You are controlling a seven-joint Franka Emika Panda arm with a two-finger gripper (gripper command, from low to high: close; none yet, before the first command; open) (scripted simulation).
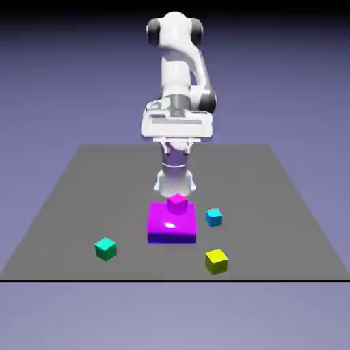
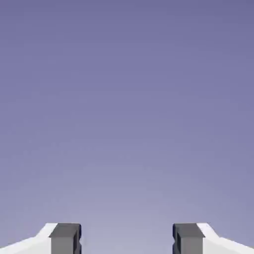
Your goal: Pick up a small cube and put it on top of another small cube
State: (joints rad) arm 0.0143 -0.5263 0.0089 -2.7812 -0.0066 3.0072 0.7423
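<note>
1. The white arm's gripper point(image 2: 127, 238) stood with jaws apart, empty, facing only backdrop.
2. The small plain yellow cube point(image 1: 216, 260) lay untouched on the grey table point(image 1: 61, 205), well apart from the small magenta-pink cube point(image 1: 178, 203) atop the flat magenta block point(image 1: 171, 225).
3. The reach seemed not yet begun; next, the hand would need lowering over the yellow cube.

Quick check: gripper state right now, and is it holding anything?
Gripper: open, holding nothing; only the plain blue-violet backdrop shows between its grey fingertips.
</note>
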